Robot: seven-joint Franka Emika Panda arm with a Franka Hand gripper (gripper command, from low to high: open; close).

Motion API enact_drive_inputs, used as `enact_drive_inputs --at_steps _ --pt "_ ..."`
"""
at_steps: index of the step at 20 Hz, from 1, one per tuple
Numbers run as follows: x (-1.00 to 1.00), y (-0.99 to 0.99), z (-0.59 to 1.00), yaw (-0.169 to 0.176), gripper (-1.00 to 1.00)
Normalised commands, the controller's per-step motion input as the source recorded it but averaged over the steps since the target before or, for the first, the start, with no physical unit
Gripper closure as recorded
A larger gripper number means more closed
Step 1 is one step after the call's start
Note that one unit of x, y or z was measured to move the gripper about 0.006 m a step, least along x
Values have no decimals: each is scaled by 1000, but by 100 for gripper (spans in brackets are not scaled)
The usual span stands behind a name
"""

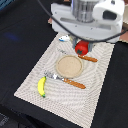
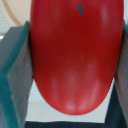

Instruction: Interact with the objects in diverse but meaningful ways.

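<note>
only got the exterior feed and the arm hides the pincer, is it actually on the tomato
Observer: Yes. In the wrist view the tomato sits between the two fingers, filling the gap.
Operator: does it look centred in there
Observer: Roughly; both pads appear to press its sides, and its rounded end pokes out past them.
Operator: any marks on it
Observer: A small dark speck near the top of its red skin, which your feed is too coarse to show.
</note>
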Motion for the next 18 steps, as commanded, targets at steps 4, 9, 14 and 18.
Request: enact_drive_inputs --at_steps 4,9,14,18 --pt "334 907 299 5 100" --pt "161 952 102 5 100" --pt "0 984 113 17 100" --pt "-43 994 41 20 100"
